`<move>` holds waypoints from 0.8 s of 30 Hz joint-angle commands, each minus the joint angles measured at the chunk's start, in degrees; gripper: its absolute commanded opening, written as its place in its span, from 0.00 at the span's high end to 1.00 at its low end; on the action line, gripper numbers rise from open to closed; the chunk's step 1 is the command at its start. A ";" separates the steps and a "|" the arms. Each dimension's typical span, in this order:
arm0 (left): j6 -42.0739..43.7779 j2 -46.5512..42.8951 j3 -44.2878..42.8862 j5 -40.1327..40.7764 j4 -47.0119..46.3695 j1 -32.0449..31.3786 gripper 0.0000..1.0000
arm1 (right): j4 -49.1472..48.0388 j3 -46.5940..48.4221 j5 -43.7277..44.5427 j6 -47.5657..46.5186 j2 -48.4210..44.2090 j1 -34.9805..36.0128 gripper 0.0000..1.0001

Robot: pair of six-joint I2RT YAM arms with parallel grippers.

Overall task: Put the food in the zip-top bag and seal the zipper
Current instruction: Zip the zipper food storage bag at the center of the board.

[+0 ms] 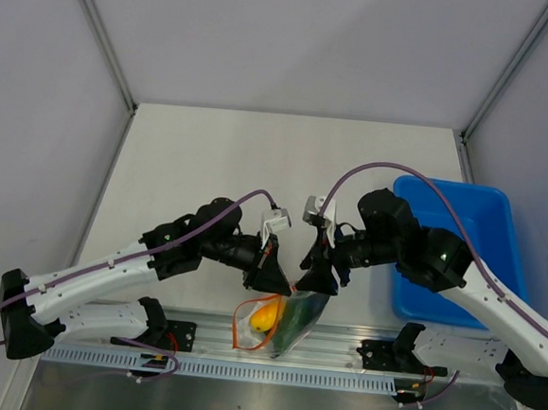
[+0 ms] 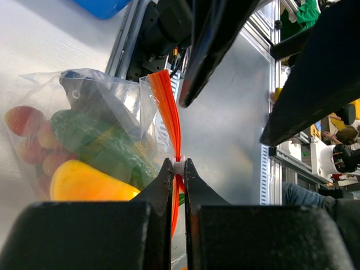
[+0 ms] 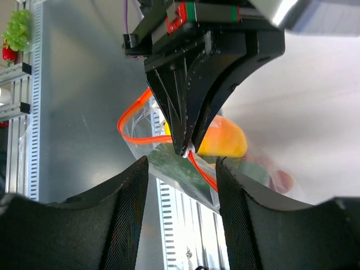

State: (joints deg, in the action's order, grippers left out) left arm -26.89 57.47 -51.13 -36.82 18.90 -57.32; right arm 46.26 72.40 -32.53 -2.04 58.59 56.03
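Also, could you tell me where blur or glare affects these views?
Left wrist: the left tool is dark and soft-edged up close, the zipper sharp, glare on the zip-top bag. Right wrist: the right tool blurred, the table washed out. Top external: even, soft light.

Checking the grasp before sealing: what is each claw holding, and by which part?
The left claw pinches the zipper at its small white slider tab; the right claw is open, holding nothing.

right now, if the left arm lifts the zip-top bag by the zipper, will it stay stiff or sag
Likely floppy: the zip-top bag is thin, crinkled film, so it should sag below the zipper pinched in the left end effector. Probably bottom-heavy too, since the food bunches at one end and may swing.
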 commanded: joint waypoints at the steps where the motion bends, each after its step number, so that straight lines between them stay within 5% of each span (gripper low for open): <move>1: 1.05 -0.17 -3.09 -3.00 0.17 -0.34 0.99 | 3.57 3.71 -0.15 -3.49 2.48 0.31 0.46; 24: 0.27 -0.87 -4.85 -8.53 -0.08 0.72 0.99 | 4.81 1.16 -5.35 -7.97 3.99 1.27 0.66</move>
State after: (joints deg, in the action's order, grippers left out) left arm -26.46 57.43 -53.58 -42.33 21.58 -57.08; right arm 52.07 73.82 -37.19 -8.29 63.51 56.49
